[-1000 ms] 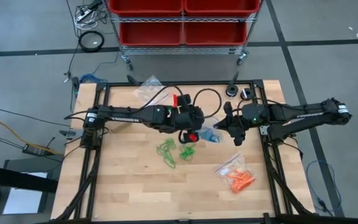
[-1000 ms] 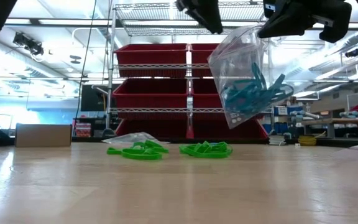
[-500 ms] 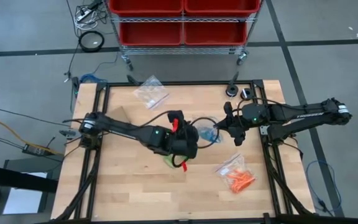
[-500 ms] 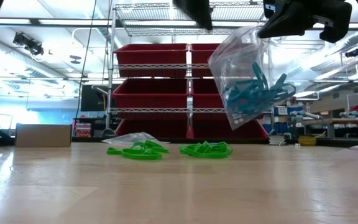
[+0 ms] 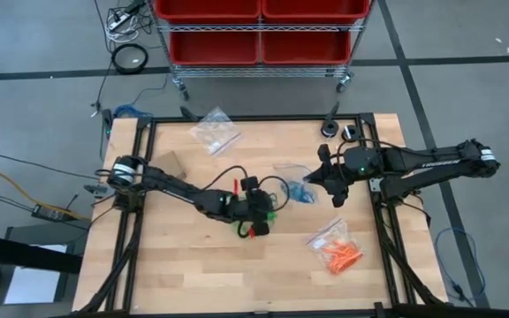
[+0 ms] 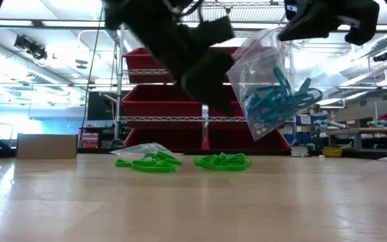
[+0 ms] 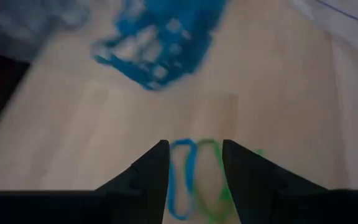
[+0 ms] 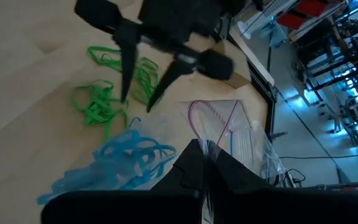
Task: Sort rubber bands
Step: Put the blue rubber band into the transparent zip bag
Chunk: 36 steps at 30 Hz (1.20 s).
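Nearest the front edge of the table (image 5: 184, 283) lies a clear bag of orange rubber bands (image 5: 338, 250), well apart from both arms. Farther in, the left gripper (image 5: 256, 215) hangs low over the green rubber bands (image 6: 180, 162), its fingers (image 7: 146, 171) parted with nothing clamped; a blue band (image 7: 182, 177) and a green one lie on the wood right between them. Just beyond, the right gripper (image 5: 318, 181) is pinched tight on the top of a clear bag of blue rubber bands (image 6: 267, 91), holding it dangling above the table. An empty-looking clear bag (image 5: 214, 131) rests near the far edge.
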{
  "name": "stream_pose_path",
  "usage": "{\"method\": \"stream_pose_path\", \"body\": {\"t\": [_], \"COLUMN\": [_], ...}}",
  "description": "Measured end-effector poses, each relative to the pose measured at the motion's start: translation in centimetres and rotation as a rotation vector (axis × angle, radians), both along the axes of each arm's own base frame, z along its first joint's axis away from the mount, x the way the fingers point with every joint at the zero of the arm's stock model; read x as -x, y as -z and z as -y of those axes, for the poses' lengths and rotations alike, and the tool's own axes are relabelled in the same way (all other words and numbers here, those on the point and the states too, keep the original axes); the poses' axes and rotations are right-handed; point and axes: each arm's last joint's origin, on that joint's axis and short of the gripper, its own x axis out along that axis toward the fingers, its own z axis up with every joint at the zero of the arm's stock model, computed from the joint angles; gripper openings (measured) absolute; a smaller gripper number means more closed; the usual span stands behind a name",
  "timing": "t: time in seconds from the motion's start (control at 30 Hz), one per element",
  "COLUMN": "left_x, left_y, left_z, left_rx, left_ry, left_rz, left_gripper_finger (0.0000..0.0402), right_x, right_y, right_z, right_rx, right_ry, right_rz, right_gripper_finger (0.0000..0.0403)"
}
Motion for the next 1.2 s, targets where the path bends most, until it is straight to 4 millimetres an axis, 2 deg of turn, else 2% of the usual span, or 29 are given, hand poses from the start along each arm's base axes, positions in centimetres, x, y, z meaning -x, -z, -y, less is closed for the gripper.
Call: {"method": "stream_pose_path", "body": {"t": [0.17, 0.27, 0.43, 0.8, 1.2], "left_x": [1.1, 1.4, 2.2, 2.5, 2.4], "left_y": [2.7, 3.2, 4.8, 5.4, 5.8], "left_z": [-1.3, -1.5, -3.2, -5.7, -6.4], "left_rx": [0.065, 0.098, 0.213, 0.294, 0.305], "left_ry": [-0.018, -0.002, 0.016, 0.029, 0.076], "left_rz": [0.048, 0.095, 0.024, -0.030, -0.057], "left_gripper_finger": [0.0156, 0.0156, 0.0156, 0.0151, 0.0087], "right_x": [-0.1, 0.0, 0.0, -0.1, -0.1], "right_y": [-0.2, -0.1, -0.1, -0.2, -0.2], "right_z": [0.5, 0.8, 0.9, 0.9, 0.8], "right_rx": [-0.002, 0.002, -0.016, -0.028, -0.036], "right_ry": [0.080, 0.099, 0.074, 0.067, 0.061], "right_rz": [0.023, 0.008, 0.010, 0.021, 0.026], "right_gripper_finger": [0.0000, 0.0000, 0.0000, 0.0000, 0.0000]}}
